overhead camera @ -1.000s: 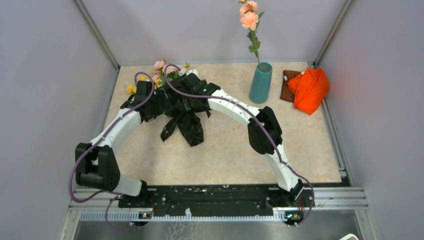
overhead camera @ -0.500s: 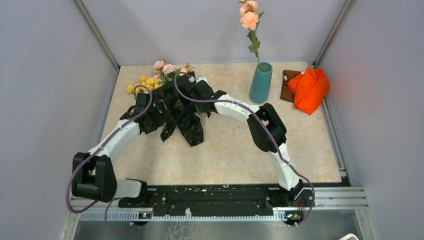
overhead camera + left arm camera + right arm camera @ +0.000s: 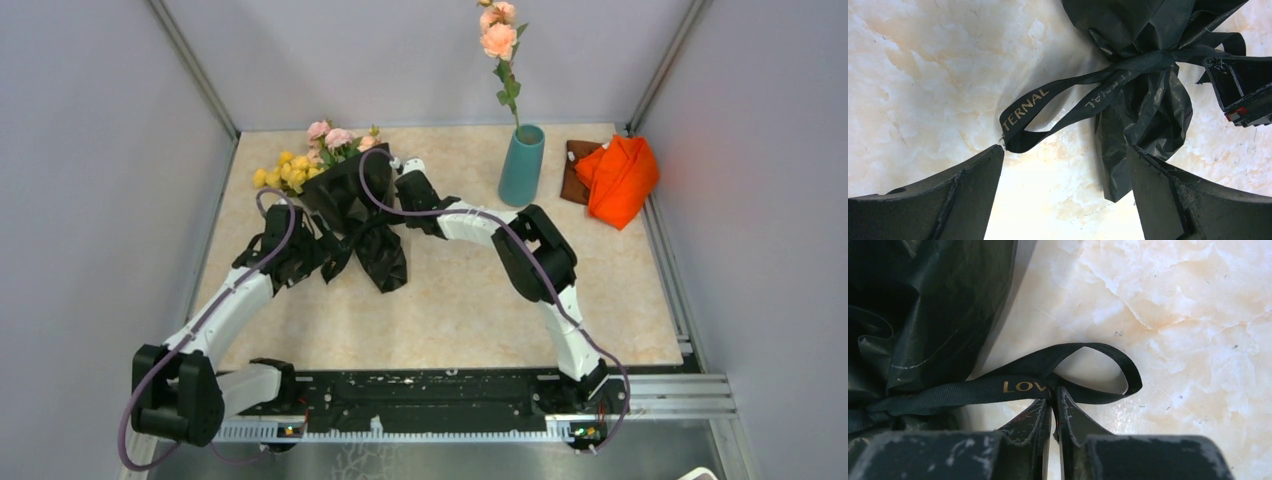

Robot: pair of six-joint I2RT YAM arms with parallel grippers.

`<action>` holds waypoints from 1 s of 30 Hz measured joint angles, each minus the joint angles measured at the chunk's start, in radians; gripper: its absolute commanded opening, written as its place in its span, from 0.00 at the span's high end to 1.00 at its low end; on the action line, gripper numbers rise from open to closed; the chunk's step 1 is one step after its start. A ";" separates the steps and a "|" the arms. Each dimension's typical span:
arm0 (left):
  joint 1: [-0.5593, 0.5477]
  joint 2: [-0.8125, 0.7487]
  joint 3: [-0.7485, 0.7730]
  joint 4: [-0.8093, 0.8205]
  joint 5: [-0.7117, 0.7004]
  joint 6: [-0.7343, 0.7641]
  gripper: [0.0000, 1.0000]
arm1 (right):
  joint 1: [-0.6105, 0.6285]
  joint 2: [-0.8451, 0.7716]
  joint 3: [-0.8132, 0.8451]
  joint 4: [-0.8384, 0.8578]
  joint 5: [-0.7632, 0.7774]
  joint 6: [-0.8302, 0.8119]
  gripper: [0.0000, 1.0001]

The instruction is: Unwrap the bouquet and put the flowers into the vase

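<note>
While the bouquet (image 3: 350, 190) lies still wrapped on the marble-look table (image 3: 450, 310), the overhead view shows its flowers (image 3: 310, 155) fanning toward 11 o'clock out of the glossy black wrapping (image 3: 380, 255); the left gripper (image 3: 300, 248) sits at the bundle's 8 o'clock, the right gripper (image 3: 408, 183) at its 3 o'clock; the teal vase (image 3: 521, 165) stands upright, well apart at 3 o'clock, holding one peach rose stem (image 3: 498, 40), with an orange cloth (image 3: 618, 178) beyond it. From the left wrist, the jaws stand wide apart and hold nothing; a loop of black ribbon (image 3: 1033, 102), lettered in gold, ends against the tip of the finger (image 3: 973, 185) at 7 o'clock. From the right wrist, the fingers (image 3: 1028, 425) are drawn almost together, pinching the black ribbon where its other loop crosses itself; the wrapping fills the 10 o'clock corner.
</note>
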 measured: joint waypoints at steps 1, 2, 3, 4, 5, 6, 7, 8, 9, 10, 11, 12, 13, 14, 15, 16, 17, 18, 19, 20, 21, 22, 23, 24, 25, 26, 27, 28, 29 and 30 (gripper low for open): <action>-0.001 -0.013 -0.010 0.001 0.000 -0.003 0.01 | 0.000 -0.004 -0.008 0.009 -0.002 0.006 0.97; -0.002 -0.026 -0.020 0.005 0.000 -0.008 0.01 | 0.000 -0.009 -0.014 0.013 -0.003 0.008 1.00; -0.004 -0.039 -0.029 0.008 0.000 -0.010 0.01 | 0.002 -0.018 -0.026 0.027 -0.004 0.011 1.00; -0.005 -0.048 -0.034 0.010 0.000 -0.013 0.01 | 0.003 -0.029 -0.037 0.032 -0.006 0.013 1.00; -0.006 -0.057 -0.038 0.012 0.000 -0.016 0.01 | 0.006 -0.041 -0.045 0.036 -0.006 0.015 1.00; -0.006 -0.065 -0.038 0.014 0.000 -0.017 0.01 | 0.010 -0.056 -0.052 0.037 -0.005 0.015 1.00; -0.007 -0.073 -0.038 0.017 0.000 -0.017 0.01 | 0.016 -0.072 -0.059 0.039 -0.003 0.014 1.00; -0.007 -0.080 -0.038 0.018 -0.001 -0.018 0.01 | 0.022 -0.088 -0.065 0.039 -0.001 0.013 1.00; -0.008 -0.089 -0.038 0.018 -0.002 -0.018 0.01 | 0.031 -0.108 -0.073 0.042 0.001 0.010 1.00; -0.009 -0.098 -0.038 0.018 -0.003 -0.019 0.01 | 0.040 -0.130 -0.080 0.043 0.001 0.009 1.00; -0.011 -0.111 -0.038 0.018 -0.003 -0.019 0.01 | 0.048 -0.151 -0.087 0.045 0.001 0.009 1.00; -0.013 -0.125 -0.038 0.019 -0.004 -0.021 0.01 | 0.056 -0.177 -0.098 0.048 0.001 0.009 1.00; -0.015 -0.143 -0.042 0.026 -0.004 -0.024 0.01 | 0.060 -0.198 -0.111 0.053 0.001 0.011 1.00; -0.016 -0.161 -0.050 0.036 -0.004 -0.027 0.01 | 0.064 -0.225 -0.129 0.055 0.001 0.013 1.00; -0.018 -0.183 -0.062 0.049 -0.004 -0.032 0.01 | 0.068 -0.251 -0.149 0.057 0.002 0.016 1.00; -0.019 -0.202 -0.076 0.062 -0.004 -0.037 0.01 | 0.070 -0.277 -0.173 0.062 0.002 0.018 1.00; -0.020 -0.216 -0.089 0.073 -0.004 -0.041 0.01 | 0.070 -0.301 -0.195 0.066 0.005 0.019 1.00; -0.020 -0.226 -0.101 0.085 -0.005 -0.045 0.01 | 0.068 -0.322 -0.219 0.071 0.010 0.021 1.00; -0.021 -0.230 -0.109 0.095 -0.006 -0.048 0.01 | 0.067 -0.344 -0.243 0.073 0.014 0.024 1.00; -0.022 -0.229 -0.115 0.109 -0.010 -0.050 0.01 | 0.066 -0.353 -0.253 0.074 0.018 0.024 1.00; -0.022 -0.220 -0.119 0.126 -0.012 -0.052 0.01 | 0.065 -0.362 -0.262 0.076 0.021 0.023 1.00; -0.023 -0.206 -0.119 0.143 -0.014 -0.053 0.01 | 0.063 -0.369 -0.274 0.076 0.024 0.021 1.00; -0.026 -0.188 -0.118 0.166 -0.018 -0.053 0.01 | 0.063 -0.375 -0.282 0.076 0.024 0.016 1.00; -0.034 -0.150 -0.114 0.199 -0.024 -0.051 0.01 | 0.062 -0.382 -0.293 0.075 0.023 0.011 1.00; -0.040 -0.121 -0.109 0.216 -0.028 -0.050 0.01 | 0.062 -0.387 -0.301 0.074 0.020 0.006 1.00; -0.052 -0.073 -0.094 0.232 -0.034 -0.047 0.01 | 0.062 -0.394 -0.309 0.073 0.011 0.003 1.00; -0.065 -0.027 -0.072 0.238 -0.038 -0.042 0.01 | 0.063 -0.405 -0.322 0.073 -0.006 -0.002 1.00; -0.080 0.017 -0.045 0.239 -0.043 -0.038 0.01 | 0.063 -0.414 -0.333 0.073 -0.017 -0.004 1.00; -0.094 0.048 -0.021 0.240 -0.049 -0.034 0.01 | 0.065 -0.425 -0.346 0.076 -0.033 -0.006 1.00; -0.115 0.080 0.011 0.240 -0.061 -0.028 0.01 | 0.068 -0.437 -0.360 0.079 -0.047 -0.009 1.00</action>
